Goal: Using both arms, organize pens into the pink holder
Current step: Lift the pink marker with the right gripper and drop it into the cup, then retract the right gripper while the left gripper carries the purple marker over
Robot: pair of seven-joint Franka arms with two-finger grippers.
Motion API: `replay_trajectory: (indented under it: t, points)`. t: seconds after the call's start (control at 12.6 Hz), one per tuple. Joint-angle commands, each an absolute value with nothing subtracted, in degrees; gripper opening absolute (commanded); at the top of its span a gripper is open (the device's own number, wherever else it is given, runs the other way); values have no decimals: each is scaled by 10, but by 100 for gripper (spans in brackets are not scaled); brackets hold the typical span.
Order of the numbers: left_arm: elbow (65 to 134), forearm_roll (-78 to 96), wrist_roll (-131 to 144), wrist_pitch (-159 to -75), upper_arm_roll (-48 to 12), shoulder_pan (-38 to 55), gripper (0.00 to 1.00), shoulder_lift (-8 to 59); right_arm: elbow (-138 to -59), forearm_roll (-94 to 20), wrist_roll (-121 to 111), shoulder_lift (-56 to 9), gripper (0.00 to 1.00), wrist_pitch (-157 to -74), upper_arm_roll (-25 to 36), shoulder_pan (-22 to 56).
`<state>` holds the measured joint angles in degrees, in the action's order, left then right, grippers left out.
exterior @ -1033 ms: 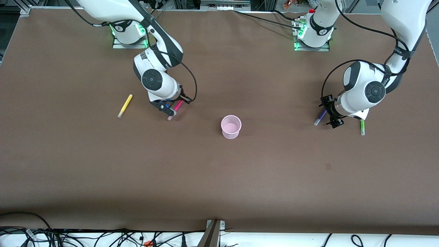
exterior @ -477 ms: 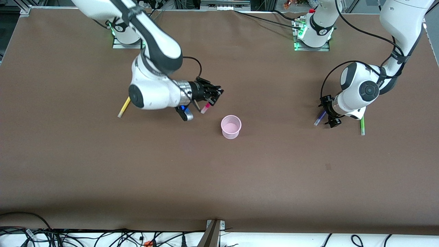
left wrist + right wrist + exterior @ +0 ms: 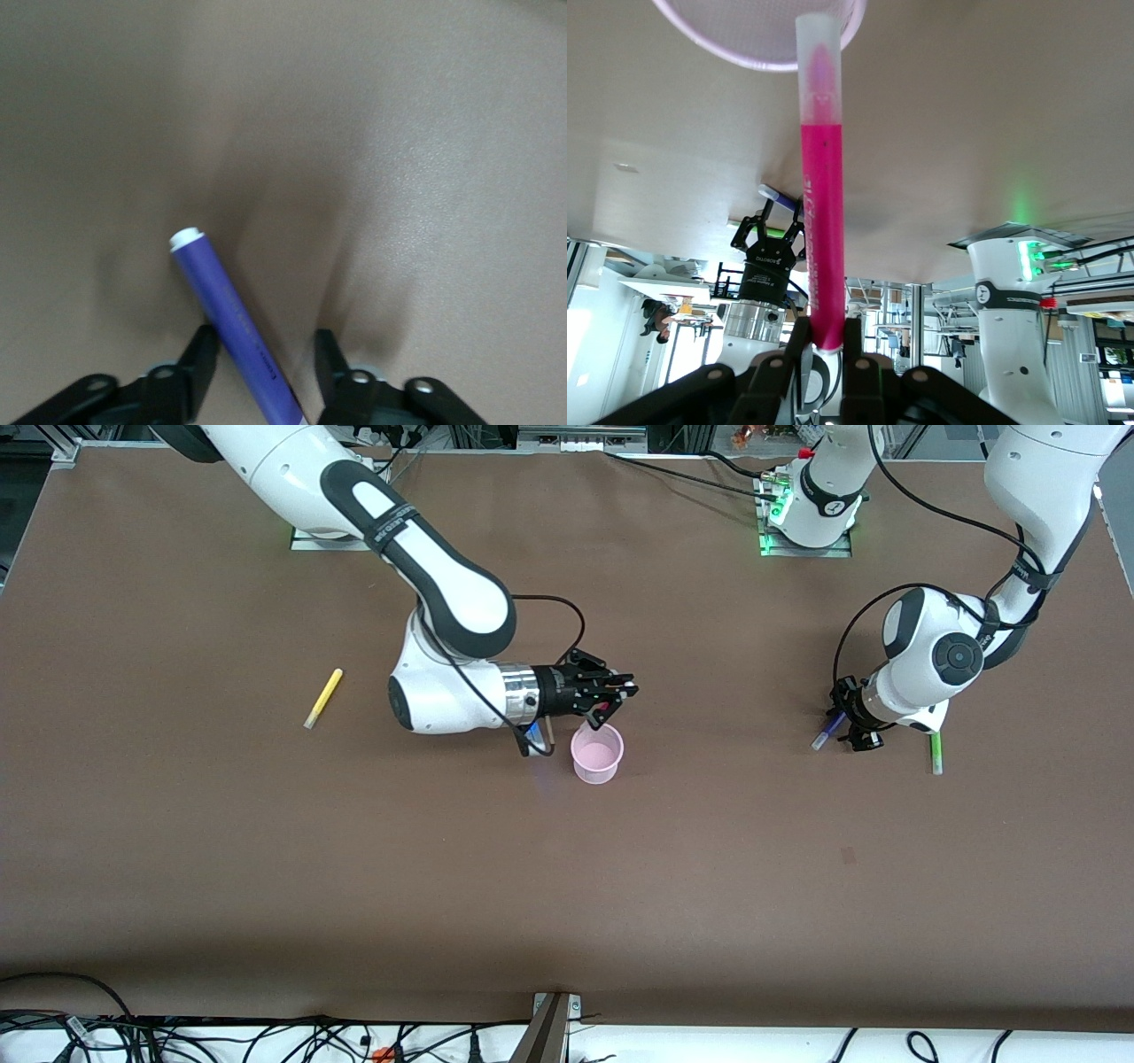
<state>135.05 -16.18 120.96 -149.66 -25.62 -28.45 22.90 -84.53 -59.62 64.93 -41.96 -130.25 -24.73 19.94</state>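
Note:
My right gripper [image 3: 617, 693] is shut on the magenta-pink pen [image 3: 606, 713] and holds it, pale end down, just above the rim of the pink holder [image 3: 597, 755]. In the right wrist view the fingers [image 3: 799, 341] pinch the pen [image 3: 820, 204], whose pale tip overlaps the holder's rim [image 3: 709, 40]. My left gripper [image 3: 842, 724] is low at the table, open, and straddles the purple pen [image 3: 824, 734]. In the left wrist view this pen [image 3: 223, 305] lies slanted between the fingers [image 3: 200, 359]. The green pen [image 3: 935, 754] lies beside the left gripper. The yellow pen [image 3: 323, 698] lies toward the right arm's end.
The brown table [image 3: 567, 886] bears only the pens and the holder. The arm bases [image 3: 806, 514] stand along its edge farthest from the front camera. Cables hang at the edge nearest to that camera.
My right arm lifted the magenta-pink pen off the table and swung it over the pink holder. My left gripper came down around the purple pen and began to close.

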Motion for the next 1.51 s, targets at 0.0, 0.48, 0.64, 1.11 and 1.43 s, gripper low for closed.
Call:
replay_trajectory:
  t: [0.0,0.48,0.64,1.11,1.43]
  points:
    - [1361,-188,1252,-1511,-257,-286,0,222,-819,-606,649,-442,0,-1324,-250,209]
    - [1353,-189,1250,-1469,-263,-280,0,179,-760,-604,635,-502,0,-1325,-246,212]
    - [1343,-189,1249,-1444,-276,-279,0,156,-763,-603,615,-506,17,-1325,-245,211]
    - [1198,-189,1244,-1247,-356,-266,0,142,-759,-519,625,-446,100,-1200,-221,148]
    - [1065,-198,1248,-1096,-356,-149,0,156,-779,-328,611,-331,100,-1127,-212,132]
